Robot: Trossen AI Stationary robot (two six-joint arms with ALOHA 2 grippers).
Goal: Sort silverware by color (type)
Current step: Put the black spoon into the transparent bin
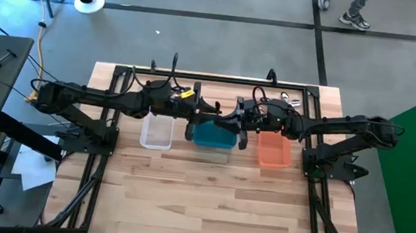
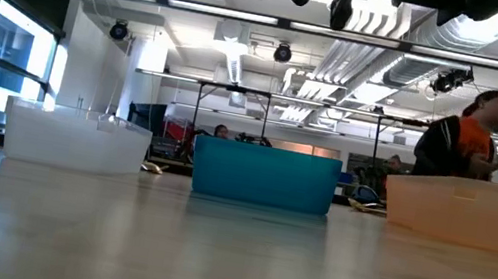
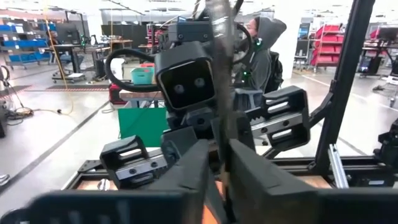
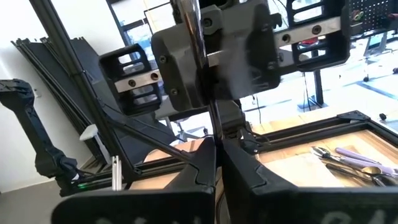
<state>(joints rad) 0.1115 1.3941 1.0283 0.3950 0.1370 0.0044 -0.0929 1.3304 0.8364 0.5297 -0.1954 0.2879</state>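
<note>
The near half of the worktop [image 1: 207, 208] is bare pale wood. Past its middle stand three bins in a row: the clear bin [image 1: 157, 133] toward 10 o'clock from the worktop's centre, the teal bin [image 1: 213, 138] at 12 o'clock, and the orange bin [image 1: 274, 150] toward 2 o'clock. They stand apart from one another.

Both arms reach inward and meet above the far edge of the teal bin. The left tool [image 1: 206, 116] comes in from 9 o'clock and the right tool [image 1: 227, 121] from 3 o'clock, nose to nose and very close together. A thin silver utensil [image 3: 221, 74] stands upright between them. In the left wrist view the left tool's fingers are pressed against the utensil's lower part. In the right wrist view the right tool's fingers are pressed together on the same shiny shaft. Which kind of utensil it is cannot be told.

Farther back, toward 1 o'clock by the worktop's far edge and beyond the orange bin, lies the loose silverware [image 1: 290, 100], a small cluster of shiny pieces flat on the wood.

Beyond the worktop a person [image 2: 462, 140] in an orange top stands in the room.
</note>
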